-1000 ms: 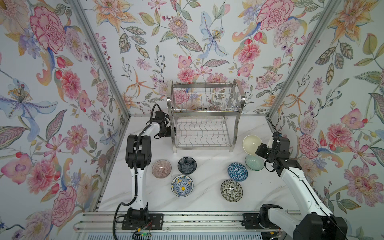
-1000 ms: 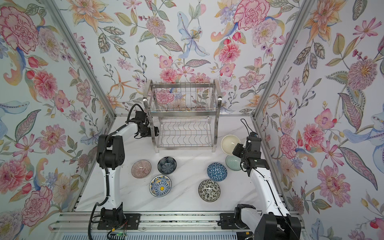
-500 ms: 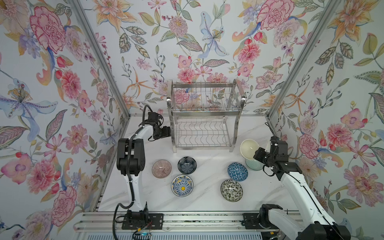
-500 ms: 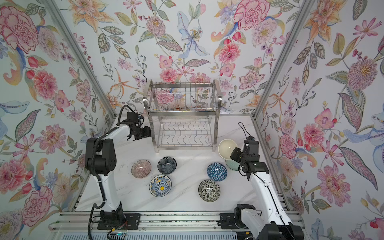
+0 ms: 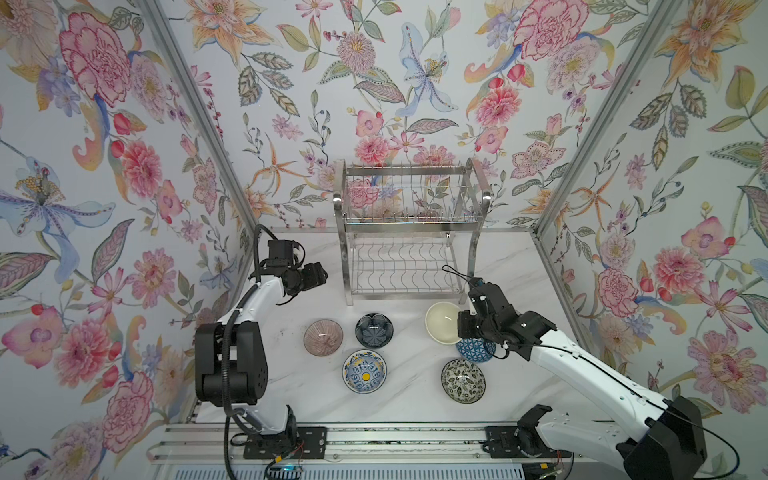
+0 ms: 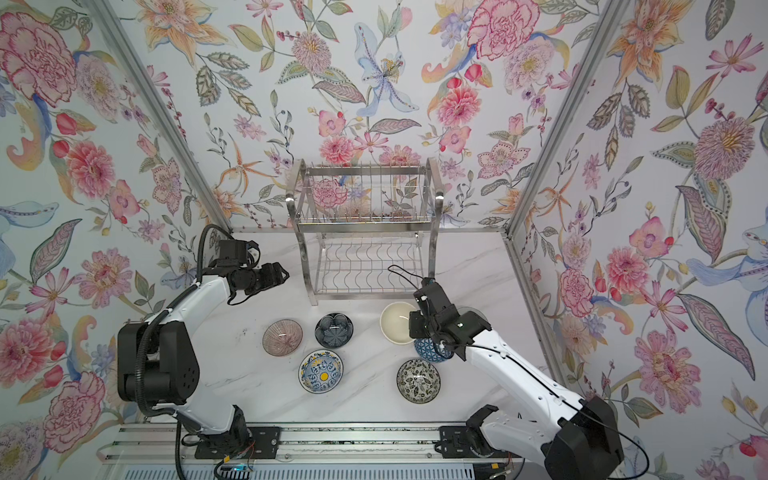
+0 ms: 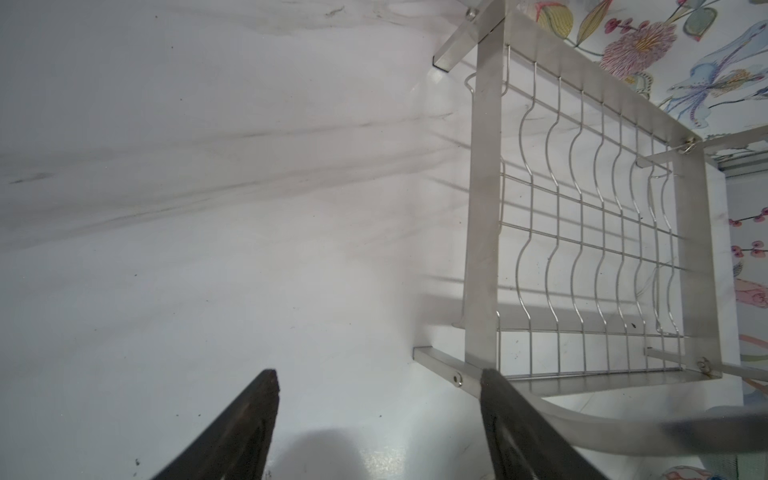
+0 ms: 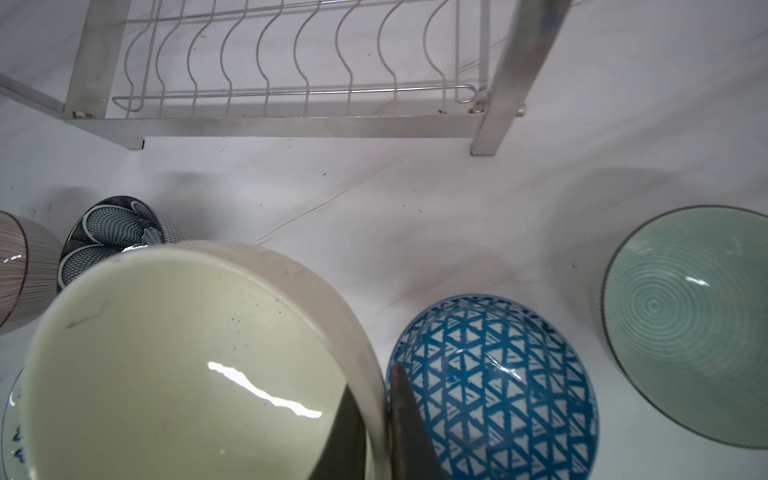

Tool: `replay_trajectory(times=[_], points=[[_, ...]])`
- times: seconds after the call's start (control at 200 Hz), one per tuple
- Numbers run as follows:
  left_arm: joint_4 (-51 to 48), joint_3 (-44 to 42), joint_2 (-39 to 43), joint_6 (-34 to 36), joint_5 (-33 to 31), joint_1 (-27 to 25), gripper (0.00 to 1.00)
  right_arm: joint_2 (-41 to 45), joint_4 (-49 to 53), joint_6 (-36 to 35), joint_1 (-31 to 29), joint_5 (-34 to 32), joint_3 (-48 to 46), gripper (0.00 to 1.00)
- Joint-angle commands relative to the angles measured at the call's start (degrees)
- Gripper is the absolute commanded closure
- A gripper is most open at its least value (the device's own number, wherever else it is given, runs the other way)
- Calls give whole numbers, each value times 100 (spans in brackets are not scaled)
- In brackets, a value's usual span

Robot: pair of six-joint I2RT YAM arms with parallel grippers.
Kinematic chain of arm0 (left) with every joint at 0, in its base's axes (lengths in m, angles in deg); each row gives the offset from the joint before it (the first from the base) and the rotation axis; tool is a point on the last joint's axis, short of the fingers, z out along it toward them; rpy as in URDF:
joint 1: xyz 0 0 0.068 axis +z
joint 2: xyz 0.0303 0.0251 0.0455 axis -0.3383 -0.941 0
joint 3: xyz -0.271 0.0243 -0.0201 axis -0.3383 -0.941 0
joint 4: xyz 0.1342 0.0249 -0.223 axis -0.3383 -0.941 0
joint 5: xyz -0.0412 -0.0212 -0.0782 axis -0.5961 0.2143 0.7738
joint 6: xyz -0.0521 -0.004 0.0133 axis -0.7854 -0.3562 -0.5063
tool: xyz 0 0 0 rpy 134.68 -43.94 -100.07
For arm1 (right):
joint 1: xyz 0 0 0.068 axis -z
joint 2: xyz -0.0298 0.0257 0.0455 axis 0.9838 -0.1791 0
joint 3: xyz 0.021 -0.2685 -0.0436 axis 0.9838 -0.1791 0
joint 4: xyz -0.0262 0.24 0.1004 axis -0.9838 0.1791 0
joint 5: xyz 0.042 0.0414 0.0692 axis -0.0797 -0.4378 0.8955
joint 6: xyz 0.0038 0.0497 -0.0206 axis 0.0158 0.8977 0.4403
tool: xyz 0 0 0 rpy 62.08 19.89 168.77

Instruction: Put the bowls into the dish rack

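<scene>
Pinching the rim of the cream bowl (image 8: 187, 365), the right claw (image 8: 374, 388) holds it tilted, seemingly clear of the counter (image 8: 415, 208). Straight ahead of this claw, just past the bowl, stands the dish rack (image 8: 291, 124), its wavy lower shelf running crosswise and bare. The left claw (image 7: 379, 374), spread and empty, hangs beside the rack's side frame. The right arm looks better placed to load.

Overhead pair; wrist views close, sharing dish rack (image 7: 484, 208).
</scene>
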Motion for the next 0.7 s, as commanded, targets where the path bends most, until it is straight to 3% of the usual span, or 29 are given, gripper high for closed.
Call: replay_trajectory(times=[0.0, 0.34, 0.515, 0.696], points=[[312, -298, 891, -499, -81, -66, 19, -382, -174, 171, -385, -272, 395, 99], [267, -1237, 2496, 125, -372, -527, 15, -1502, -425, 227, -687, 19, 835, 98], [676, -1585, 2766, 917, 51, -1168, 14, -1947, -636, 102, -688, 136, 842, 98], [585, -1335, 2647, 1029, 128, -1623, 14, -2185, -823, -14, -685, 112, 747, 97]])
